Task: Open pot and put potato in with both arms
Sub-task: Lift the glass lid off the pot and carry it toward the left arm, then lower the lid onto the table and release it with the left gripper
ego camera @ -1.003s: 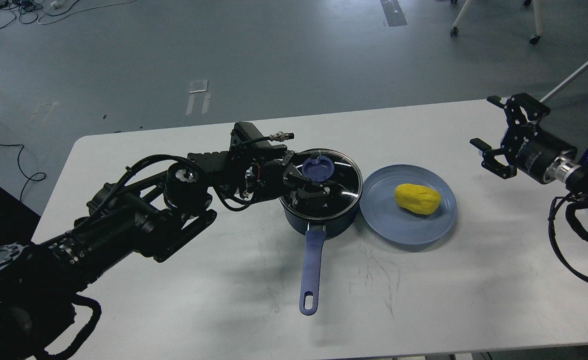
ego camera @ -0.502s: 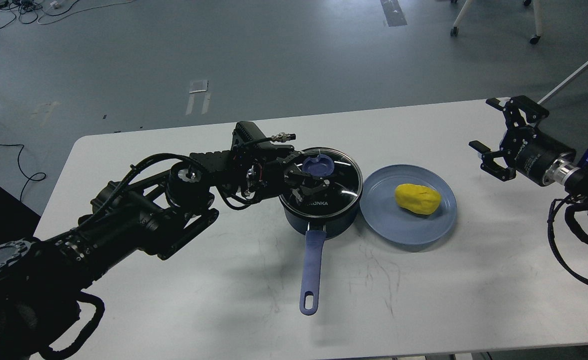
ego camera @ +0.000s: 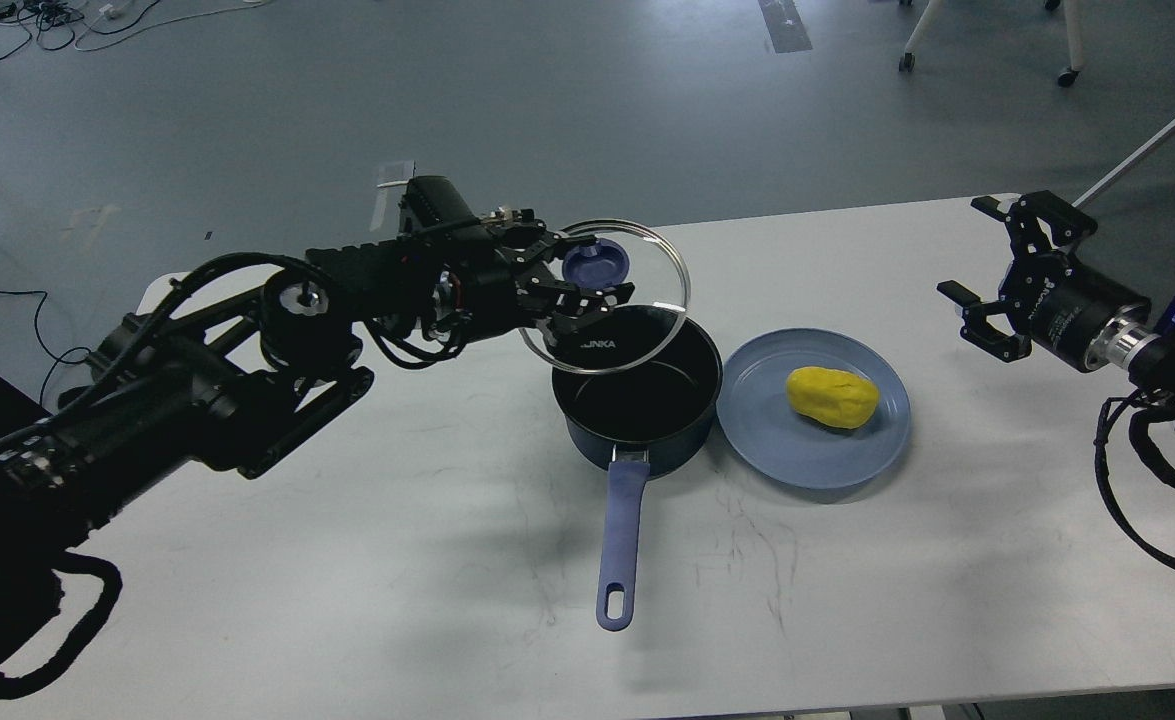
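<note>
A dark blue pot (ego camera: 637,412) with a long blue handle stands open at the middle of the white table (ego camera: 367,560). My left gripper (ego camera: 587,272) is shut on the blue knob of the glass lid (ego camera: 609,322) and holds the lid tilted above the pot's left rear rim. A yellow potato (ego camera: 833,397) lies on a blue plate (ego camera: 797,455) just right of the pot. My right gripper (ego camera: 990,270) is open and empty, above the table's right end, well right of the plate.
The pot's handle (ego camera: 621,540) points toward the table's front edge. Cables hang from my right arm (ego camera: 1137,500) at the right edge. Chair and stand legs stand on the grey floor beyond the table's far edge.
My left gripper has lifted the lid off the pot and carried it up and to the left. The pot now stands open. The right arm has barely moved.
</note>
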Controlling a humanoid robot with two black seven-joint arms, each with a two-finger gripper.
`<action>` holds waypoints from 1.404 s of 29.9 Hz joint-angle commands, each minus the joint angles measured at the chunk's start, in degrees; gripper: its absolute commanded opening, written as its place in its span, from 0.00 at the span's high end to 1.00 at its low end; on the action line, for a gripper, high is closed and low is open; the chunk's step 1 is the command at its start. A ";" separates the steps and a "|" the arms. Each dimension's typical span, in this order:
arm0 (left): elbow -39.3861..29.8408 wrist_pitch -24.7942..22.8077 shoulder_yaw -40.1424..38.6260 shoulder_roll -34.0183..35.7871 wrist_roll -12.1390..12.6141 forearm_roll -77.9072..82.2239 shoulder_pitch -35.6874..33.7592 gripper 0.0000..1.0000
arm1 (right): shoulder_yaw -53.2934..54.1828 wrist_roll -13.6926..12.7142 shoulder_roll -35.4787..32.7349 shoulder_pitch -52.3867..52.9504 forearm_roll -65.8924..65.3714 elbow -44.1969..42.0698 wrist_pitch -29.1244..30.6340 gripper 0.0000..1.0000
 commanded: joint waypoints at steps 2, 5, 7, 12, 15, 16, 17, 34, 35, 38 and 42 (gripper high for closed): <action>-4.40 0.31 0.60 10.38 0.01 -3.03 2.30 0.53 | 0.00 0.00 -0.01 0.02 0.00 -0.01 0.00 0.02; -4.41 3.83 1.39 14.35 0.01 -4.09 5.47 0.53 | 0.00 0.00 -0.01 -0.07 0.00 0.07 0.00 0.02; -4.32 6.63 1.83 16.54 0.01 -5.06 8.27 0.53 | -0.09 0.00 -0.01 -0.07 0.00 0.07 0.00 0.02; -2.39 10.41 1.83 20.14 0.01 -10.85 16.17 0.52 | 0.00 0.00 -0.01 -0.07 0.00 -0.01 0.00 0.02; -1.51 12.96 1.66 20.68 0.01 -11.04 20.22 0.52 | 0.00 0.00 -0.01 -0.07 0.00 -0.10 0.00 0.02; -0.90 13.49 1.57 20.59 0.01 -11.04 21.02 0.52 | 0.00 0.00 -0.01 -0.07 0.00 -0.10 0.00 0.02; -0.28 14.11 1.57 20.41 0.01 -11.04 21.63 0.52 | 0.00 0.00 -0.01 -0.07 0.00 -0.02 0.00 0.02; 9.21 22.02 1.83 16.02 0.01 -11.21 28.06 0.45 | -0.09 0.00 0.08 -0.59 0.00 0.16 0.00 0.02; 10.00 22.02 1.83 15.32 0.01 -11.21 28.06 0.44 | -0.09 0.00 -0.01 -0.59 0.00 0.16 0.00 0.02; 11.23 22.02 1.92 14.26 0.01 -11.21 28.14 0.43 | 0.00 0.00 -0.01 -0.59 0.00 0.25 0.00 0.02; 11.77 22.20 1.92 13.73 0.01 -11.30 28.14 0.26 | -0.09 0.00 -0.01 -0.59 0.00 0.25 0.00 0.02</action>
